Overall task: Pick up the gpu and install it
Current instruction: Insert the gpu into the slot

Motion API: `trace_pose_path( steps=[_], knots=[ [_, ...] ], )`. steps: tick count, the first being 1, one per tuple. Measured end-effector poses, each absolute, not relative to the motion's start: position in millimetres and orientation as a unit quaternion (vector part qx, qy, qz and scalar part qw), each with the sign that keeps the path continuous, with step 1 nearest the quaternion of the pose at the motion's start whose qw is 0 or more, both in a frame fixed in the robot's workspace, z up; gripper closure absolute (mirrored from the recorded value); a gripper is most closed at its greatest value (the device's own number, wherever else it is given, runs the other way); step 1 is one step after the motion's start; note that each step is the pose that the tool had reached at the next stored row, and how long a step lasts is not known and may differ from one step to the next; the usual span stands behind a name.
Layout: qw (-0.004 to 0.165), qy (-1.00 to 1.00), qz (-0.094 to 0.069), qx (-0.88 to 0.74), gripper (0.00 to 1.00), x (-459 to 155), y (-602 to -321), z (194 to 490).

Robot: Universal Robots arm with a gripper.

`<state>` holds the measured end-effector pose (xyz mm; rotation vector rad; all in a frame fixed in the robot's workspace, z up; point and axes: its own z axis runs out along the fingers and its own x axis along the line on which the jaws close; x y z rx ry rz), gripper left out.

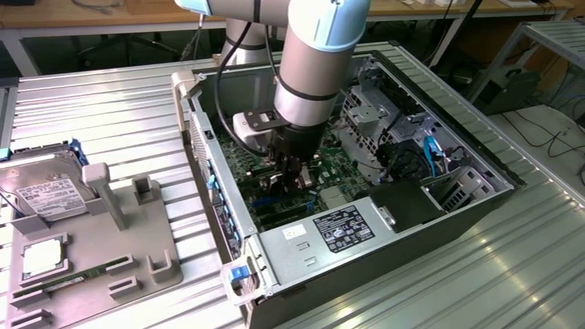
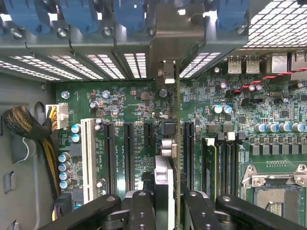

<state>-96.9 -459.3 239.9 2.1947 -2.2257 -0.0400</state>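
Case first: open black-and-silver desktop computer chassis (image 1: 475, 161) lying on its side, centre-right of the exterior view, so the green motherboard (image 2: 134, 103) faces up and I can come straight down on the slots. Grey-and-blue robot arm (image 1: 316, 62) drops in from top centre for that reason. Grey plastic parts tray (image 1: 109, 274) at lower left, holding the boxy silver hard drive with white label (image 1: 41, 188) and a slim green memory stick (image 1: 55, 281); both parked there out of the way. Black two-finger gripper (image 2: 165, 203) is closed on the gpu (image 2: 167, 143), a thin card seen edge-on in the wrist view, held vertical so its edge lines up between the long black expansion slots (image 2: 129, 153). Its silvery end bracket (image 2: 165, 72) points toward the slotted rear panel. Can't tell from here whether the card touches a slot yet.
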Motion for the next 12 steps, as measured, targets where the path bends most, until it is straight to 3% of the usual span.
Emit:
trace_pose_path(
  steps=[12],
  knots=[
    [0.008, -0.71, -0.013, 0.704, 0.72, -92.2, -458.1, 239.7]
  ],
)
